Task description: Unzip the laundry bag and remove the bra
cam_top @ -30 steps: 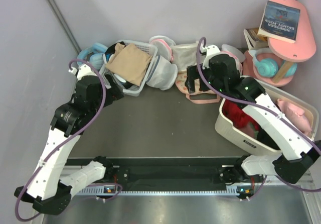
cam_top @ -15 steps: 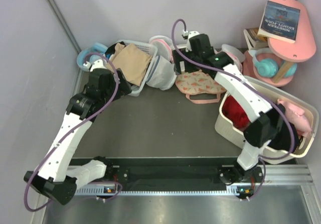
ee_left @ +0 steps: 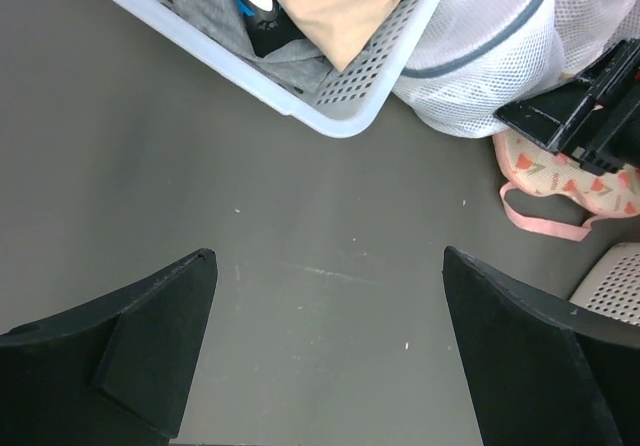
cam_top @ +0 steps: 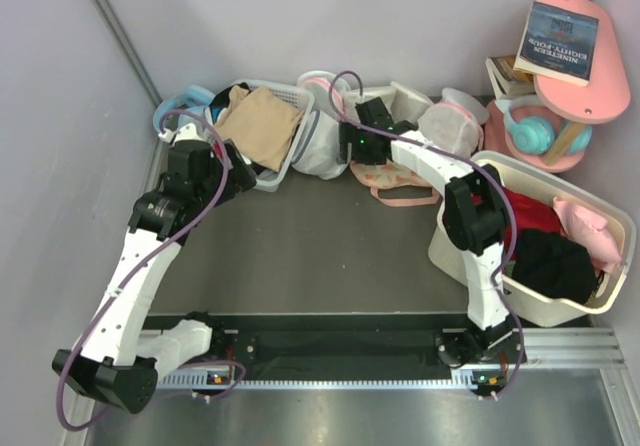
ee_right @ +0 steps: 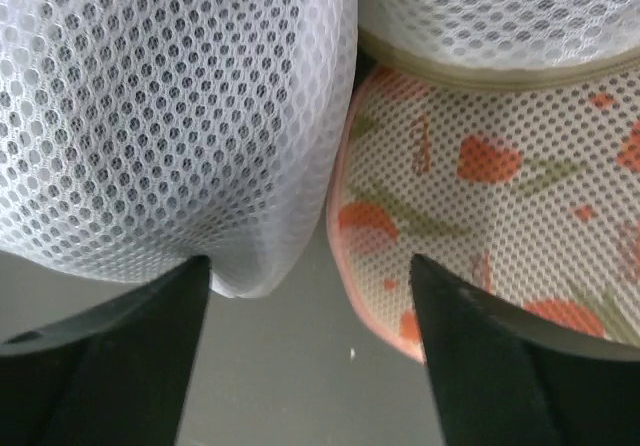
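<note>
Right gripper (cam_top: 349,153) has been swung down and left since the earlier frames, from above the clutter to the right edge of the laundry bag (cam_top: 324,150). The left arm is seen shifted only slightly.

- Right gripper: released, jaws apart, nothing clamped. In the wrist view the bag's rounded mesh edge is framed between the fingers, with the pink-trimmed rim of the patterned mesh bag (ee_right: 480,186) just beside it.
- Left gripper (ee_left: 330,266): released, jaws held wide over bare desk (ee_left: 300,226), near the basket (ee_left: 340,121) corner.
- Laundry bag: found at the back of the desk, pressed against the basket's right corner on one side and the patterned bag on the other. Its near edge faces open desk.
- Bra: cannot be made out through the mesh.
- Room: a broad bare strip of desk is left between the arms, in front of the bag. The right side is closed off by the white bin (cam_top: 450,251); the back and left are crowded.
</note>
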Controlling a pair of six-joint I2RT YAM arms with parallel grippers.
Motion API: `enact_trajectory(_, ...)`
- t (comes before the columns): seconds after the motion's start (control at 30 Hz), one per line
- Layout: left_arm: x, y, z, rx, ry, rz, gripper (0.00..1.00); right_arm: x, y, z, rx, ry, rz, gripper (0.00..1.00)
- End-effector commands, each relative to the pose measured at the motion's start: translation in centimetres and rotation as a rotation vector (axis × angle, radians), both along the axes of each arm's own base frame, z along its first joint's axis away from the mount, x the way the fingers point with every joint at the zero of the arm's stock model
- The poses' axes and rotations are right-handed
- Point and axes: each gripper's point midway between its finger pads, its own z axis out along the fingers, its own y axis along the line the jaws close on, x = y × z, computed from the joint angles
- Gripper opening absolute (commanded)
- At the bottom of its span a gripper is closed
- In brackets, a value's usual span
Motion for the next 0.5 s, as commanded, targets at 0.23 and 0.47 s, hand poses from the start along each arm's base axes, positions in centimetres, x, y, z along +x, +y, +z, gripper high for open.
enact_trajectory(0.23, -2.3, -0.6, -0.4, -0.035, 0.014, -0.062, 0.99, -2.2, 0.8, 1.2, 0.264, -0.02, 0.086, 0.0)
enact_trajectory(0.47, -3.6, -3.1, -2.9, -0.142, 0.068, -0.15, 0.99, -12.7, 0.2, 0.7, 0.343, 0.119, 0.261, 0.0)
